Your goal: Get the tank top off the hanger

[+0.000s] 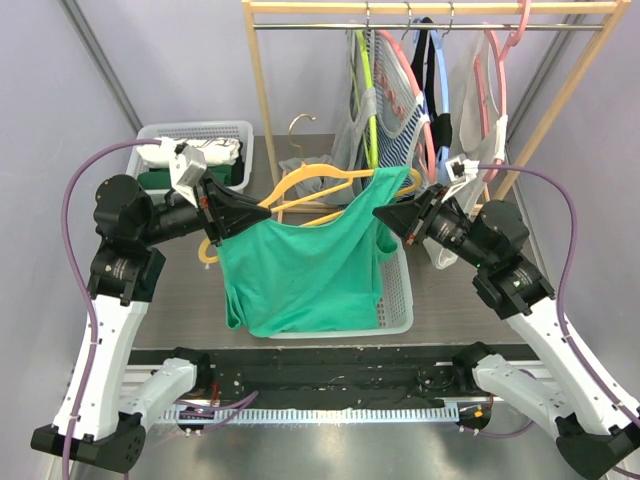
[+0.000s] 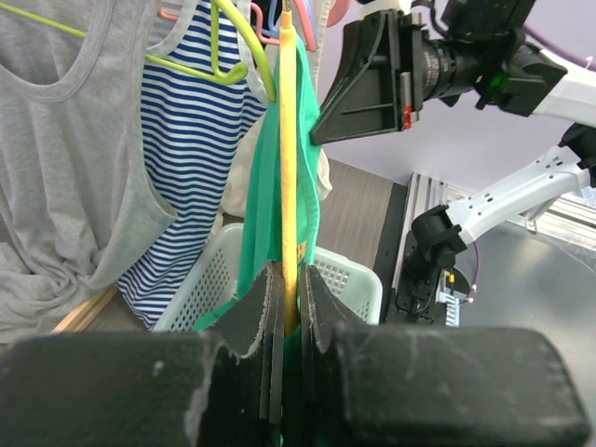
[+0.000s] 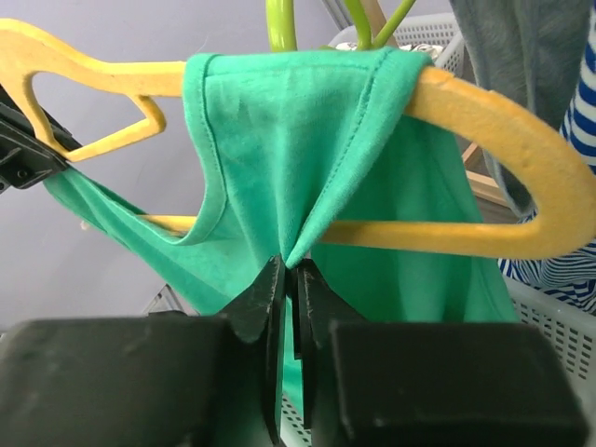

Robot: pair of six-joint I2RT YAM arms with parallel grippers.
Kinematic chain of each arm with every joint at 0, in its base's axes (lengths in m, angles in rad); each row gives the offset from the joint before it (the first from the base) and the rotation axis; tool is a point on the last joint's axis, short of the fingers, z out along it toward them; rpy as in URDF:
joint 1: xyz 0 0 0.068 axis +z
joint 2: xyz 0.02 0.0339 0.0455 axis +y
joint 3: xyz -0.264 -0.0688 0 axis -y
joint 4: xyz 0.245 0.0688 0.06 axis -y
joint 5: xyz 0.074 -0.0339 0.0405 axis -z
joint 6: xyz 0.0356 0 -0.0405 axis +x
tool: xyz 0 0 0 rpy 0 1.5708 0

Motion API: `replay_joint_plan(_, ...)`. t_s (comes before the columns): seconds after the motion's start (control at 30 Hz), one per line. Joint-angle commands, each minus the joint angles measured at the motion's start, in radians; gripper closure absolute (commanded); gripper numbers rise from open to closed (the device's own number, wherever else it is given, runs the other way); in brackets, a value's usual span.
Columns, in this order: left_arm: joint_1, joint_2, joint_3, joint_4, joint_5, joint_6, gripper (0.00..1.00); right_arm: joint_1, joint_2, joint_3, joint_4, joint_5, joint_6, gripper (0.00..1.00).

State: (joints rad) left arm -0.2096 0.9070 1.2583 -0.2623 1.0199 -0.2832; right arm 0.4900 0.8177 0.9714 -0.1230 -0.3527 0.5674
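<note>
A green tank top (image 1: 305,270) hangs on a yellow hanger (image 1: 310,178), held in the air over a white basket (image 1: 398,300). My left gripper (image 1: 212,222) is shut on the hanger's left end; in the left wrist view the yellow bar (image 2: 289,186) runs up from between the jaws of that gripper (image 2: 291,279). My right gripper (image 1: 382,214) is shut on the tank top's right shoulder fabric; in the right wrist view the gripper (image 3: 291,268) pinches a fold of green cloth (image 3: 298,158) below the hanger arm (image 3: 484,121). The strap still loops over the hanger.
A wooden clothes rack (image 1: 430,12) at the back holds several hangers with a grey top (image 2: 65,140) and a striped top (image 2: 186,140). A second white basket (image 1: 195,135) with clothes stands at the back left.
</note>
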Motion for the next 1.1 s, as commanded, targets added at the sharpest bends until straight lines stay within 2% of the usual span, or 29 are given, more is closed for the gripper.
replay_joint_plan(0.0, -0.004, -0.025, 0.016, 0.002, -0.024, 0.068, 1.00, 0.010, -0.055, 0.075, -0.030, 0.067, -0.029, 0.91)
replay_joint_plan(0.27, -0.004, -0.059, 0.047, -0.208, 0.003, 0.254, 1.00, 0.009, -0.120, 0.113, -0.171, 0.320, -0.018, 0.98)
replay_joint_plan(0.43, -0.004, -0.083, 0.092, -0.307, 0.029, 0.304, 1.00, 0.010, -0.124, 0.095, -0.201, 0.484, 0.018, 0.99)
replay_joint_plan(0.77, -0.004, -0.160, 0.124, -0.334, 0.026, 0.302, 1.00, 0.009, -0.158, 0.070, -0.369, 0.737, 0.091, 0.99)
replay_joint_plan(1.07, -0.002, -0.161, 0.167, -0.338, 0.028, 0.288, 1.00, 0.010, -0.201, 0.024, -0.480, 0.828, 0.115, 0.99)
